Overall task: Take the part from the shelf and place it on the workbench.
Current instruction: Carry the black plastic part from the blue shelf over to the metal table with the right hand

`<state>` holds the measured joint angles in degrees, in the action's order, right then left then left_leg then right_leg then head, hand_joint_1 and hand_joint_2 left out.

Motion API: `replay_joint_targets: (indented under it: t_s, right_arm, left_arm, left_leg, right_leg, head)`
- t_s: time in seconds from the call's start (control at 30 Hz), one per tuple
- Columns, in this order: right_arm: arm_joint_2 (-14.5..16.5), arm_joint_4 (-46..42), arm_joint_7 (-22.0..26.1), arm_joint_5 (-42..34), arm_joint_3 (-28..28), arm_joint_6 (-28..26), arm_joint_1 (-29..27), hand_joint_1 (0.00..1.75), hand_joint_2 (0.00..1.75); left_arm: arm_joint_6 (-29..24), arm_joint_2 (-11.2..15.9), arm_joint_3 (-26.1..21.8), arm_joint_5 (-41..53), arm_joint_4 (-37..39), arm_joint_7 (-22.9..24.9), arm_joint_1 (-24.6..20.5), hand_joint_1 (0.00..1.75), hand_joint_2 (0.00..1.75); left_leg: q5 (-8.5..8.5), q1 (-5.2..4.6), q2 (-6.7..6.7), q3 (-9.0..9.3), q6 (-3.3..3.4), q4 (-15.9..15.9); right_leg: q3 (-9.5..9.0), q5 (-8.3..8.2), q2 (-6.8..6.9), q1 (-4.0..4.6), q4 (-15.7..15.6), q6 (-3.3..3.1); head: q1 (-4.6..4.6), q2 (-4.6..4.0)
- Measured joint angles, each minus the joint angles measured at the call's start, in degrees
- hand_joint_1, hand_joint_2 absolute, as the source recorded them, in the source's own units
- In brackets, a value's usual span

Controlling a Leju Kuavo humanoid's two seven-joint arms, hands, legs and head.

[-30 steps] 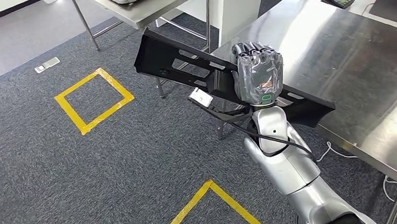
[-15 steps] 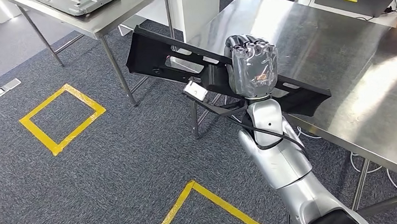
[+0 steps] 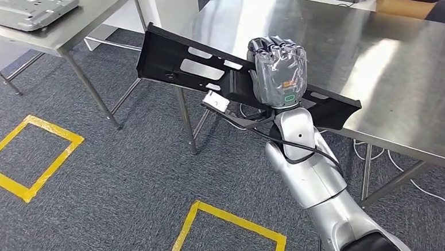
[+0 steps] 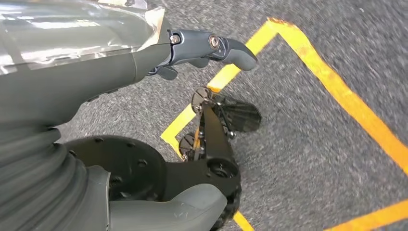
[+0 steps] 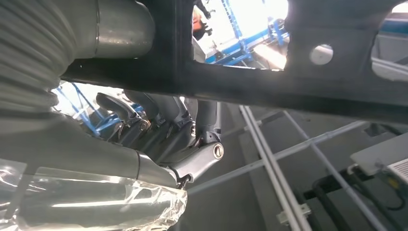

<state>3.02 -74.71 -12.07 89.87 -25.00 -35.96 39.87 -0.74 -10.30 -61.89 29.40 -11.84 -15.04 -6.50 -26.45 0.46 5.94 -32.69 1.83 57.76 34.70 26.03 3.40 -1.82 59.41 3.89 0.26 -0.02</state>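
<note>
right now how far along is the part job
Done: the part is off the shelf, gripped by the right hand. In hand: it hangs tilted over the near corner of the workbench, one end out over the carpet. Left: setting it flat on the bench and letting go. The left hand hangs over the floor, holding nothing.

The right arm (image 3: 312, 178) rose from the near right and reached forward, forearm nearly upright. Its right hand (image 3: 278, 71), wrapped in clear film, had its fingers (image 3: 273, 47) curled over the far edge of the black part (image 3: 194, 66), gripping it. The left hand (image 4: 144, 53) hung low, thumb (image 4: 216, 45) extended, holding nothing.
</note>
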Motion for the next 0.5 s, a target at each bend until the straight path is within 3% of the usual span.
replay_joint_targets:
  t_s: [0.03,0.1,0.13,0.2,0.27,0.3,0.33,0.37,0.4,0.47,0.5]
  right_arm:
    - [0.3,0.1,0.3,0.0,0.3,-0.1,-0.1,1.75,1.75]
    - [0.7,0.4,0.8,-0.1,0.9,-0.2,-0.2,1.75,1.75]
    - [0.8,0.5,1.0,-0.1,1.2,-0.2,-0.3,1.75,1.75]
    - [1.2,0.7,1.5,-0.1,1.7,-0.4,-0.2,1.75,1.75]
    - [1.5,0.9,1.6,-0.1,2.0,-0.7,-0.2,1.75,1.75]
    - [1.6,1.1,1.5,-0.1,2.1,-0.8,-0.3,1.75,1.75]
    - [1.5,1.3,0.9,0.0,2.0,-1.0,-0.3,1.75,1.75]
    - [1.2,1.4,-0.1,0.0,1.8,-1.0,-0.3,1.75,1.75]
    - [0.7,1.6,-1.5,0.0,1.5,-1.1,-0.3,1.75,1.75]
    - [-0.3,1.6,-3.9,0.0,0.8,-1.1,0.0,1.75,1.75]
    - [-0.7,1.6,-4.5,0.0,0.5,-1.1,0.2,1.75,1.75]
  left_arm:
    - [0.0,0.0,0.0,0.0,0.0,0.0,0.0,0.00,1.75]
    - [0.0,0.0,0.0,0.0,0.0,-0.1,-0.1,0.00,1.75]
    - [0.1,0.0,0.0,0.0,0.0,-0.1,-0.2,0.00,1.75]
    - [0.1,0.0,0.0,0.0,0.0,-0.1,-0.2,0.00,1.75]
    - [0.2,-0.1,0.0,0.0,0.0,-0.1,-0.1,0.00,1.75]
    - [0.2,-0.1,0.0,0.1,0.0,-0.2,0.0,0.00,1.75]
    - [0.2,-0.1,0.0,0.2,0.0,-0.2,0.0,0.00,1.75]
    - [0.3,-0.1,0.0,0.3,0.0,-0.2,0.0,0.00,1.75]
    - [0.3,-0.1,0.0,0.5,0.0,-0.2,0.1,0.00,1.75]
    - [0.3,-0.1,0.0,0.7,0.0,-0.2,0.1,0.00,1.75]
    - [0.3,-0.1,0.0,0.8,0.0,-0.2,0.0,0.00,1.75]
  left_leg:
    - [-0.15,-0.13,0.42,-0.11,-0.30,0.3]
    - [-0.16,-0.03,1.24,-0.15,-0.66,0.6]
    - [-0.44,0.25,0.97,-0.23,-0.91,0.8]
    - [-2.57,0.73,-1.60,-1.23,-1.41,3.4]
    - [-6.50,0.90,-4.90,-4.22,-1.73,10.4]
    - [-8.11,0.90,-5.66,-6.08,-1.79,14.5]
    - [-8.63,0.90,-5.89,-7.35,-1.76,17.0]
    - [-7.97,0.91,-5.96,-7.67,-1.65,17.3]
    - [-6.35,0.93,-5.99,-6.88,-1.49,15.3]
    - [-2.50,1.05,-6.51,-3.25,-1.29,7.5]
    - [-1.39,1.06,-6.89,-1.72,-1.28,4.3]
  right_leg:
    - [-0.26,-0.02,0.17,0.10,-0.6,-0.47]
    - [0.00,-0.33,-1.16,0.08,-0.4,-1.31]
    - [0.09,-0.48,-1.74,-0.03,-0.5,-1.56]
    - [0.17,-0.81,-2.93,-0.30,-0.5,-2.13]
    - [0.25,-1.01,-3.94,-0.36,-0.6,-2.54]
    - [0.30,-1.09,-4.42,-0.29,-0.6,-2.72]
    - [0.34,-1.15,-4.88,-0.22,-0.6,-2.82]
    - [0.34,-1.18,-5.23,-0.18,-0.5,-2.88]
    - [0.32,-1.21,-5.60,-0.18,-0.5,-2.91]
    - [0.31,-1.26,-6.13,-0.11,-0.5,-2.81]
    - [0.39,-1.33,-6.32,0.07,-0.5,-2.70]
  head:
    - [-0.15,0.01]
    - [-0.39,0.01]
    - [-0.47,0.01]
    - [-0.51,0.00]
    - [-0.61,0.00]
    - [-0.65,0.00]
    - [-0.66,0.00]
    - [-0.66,0.00]
    - [-0.66,0.00]
    - [-0.66,0.00]
    - [-0.65,0.00]
